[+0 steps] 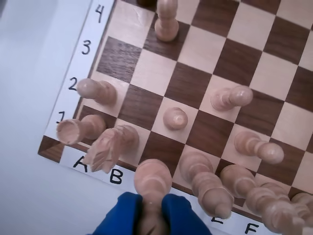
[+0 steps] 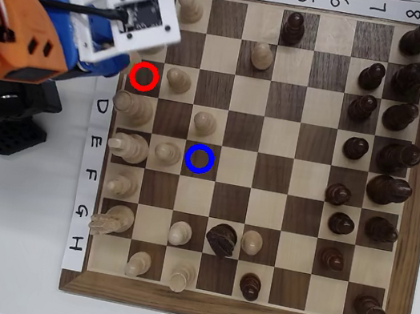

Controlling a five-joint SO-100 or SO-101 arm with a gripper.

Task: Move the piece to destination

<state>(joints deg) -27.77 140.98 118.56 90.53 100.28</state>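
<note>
The hand (image 1: 151,208) grips the piece (image 1: 152,180) between blue fingers (image 1: 122,210) at the board's edge; pale pawns (image 2: 204,123) crowd nearby; the blue-circled destination (image 2: 200,158) lies empty, one pawn (image 2: 167,152) just beside it.

Chessboard border (image 2: 88,184) with numbers 1–8 on top, letters D–H on left
</note>
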